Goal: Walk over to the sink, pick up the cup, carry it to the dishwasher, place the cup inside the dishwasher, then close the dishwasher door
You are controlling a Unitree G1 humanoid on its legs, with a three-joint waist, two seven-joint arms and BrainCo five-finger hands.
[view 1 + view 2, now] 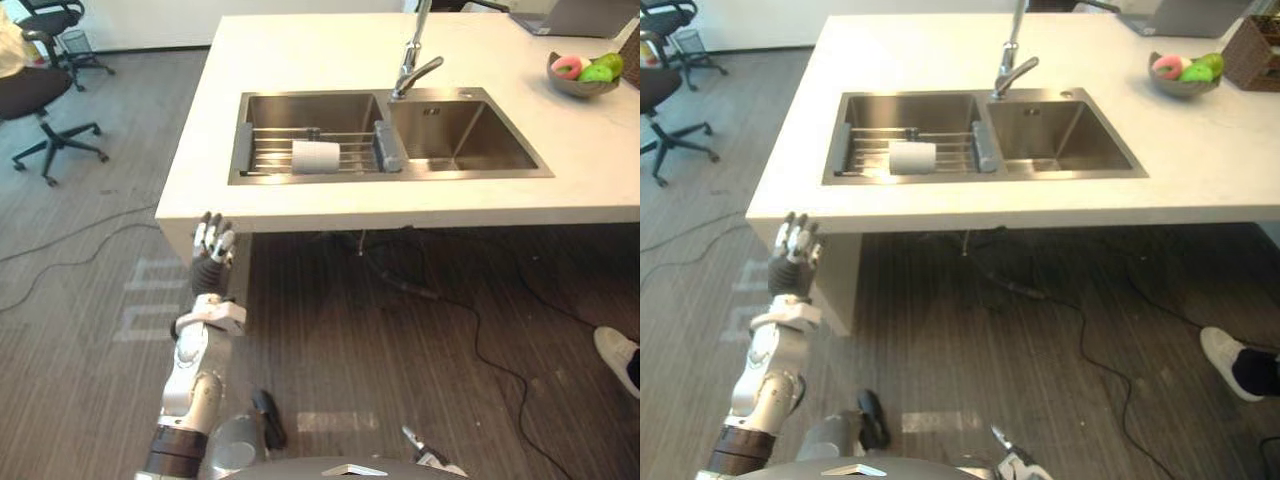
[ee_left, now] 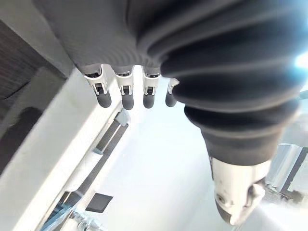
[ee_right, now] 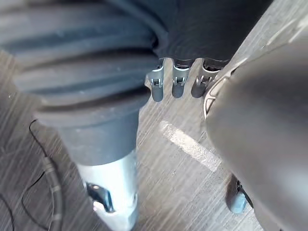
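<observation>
A white cup lies on its side on a wire rack in the left basin of a steel double sink, set into a white counter. My left hand is raised in front of the counter's near left corner, below its edge, with straight fingers and nothing in it. It is well short of the cup. My right hand hangs low over the floor beside my body, its fingers relaxed and holding nothing.
A faucet stands behind the basins. A bowl of fruit and a laptop sit at the counter's far right. Office chairs stand at the left. Cables run under the counter, and a person's shoe is at the right.
</observation>
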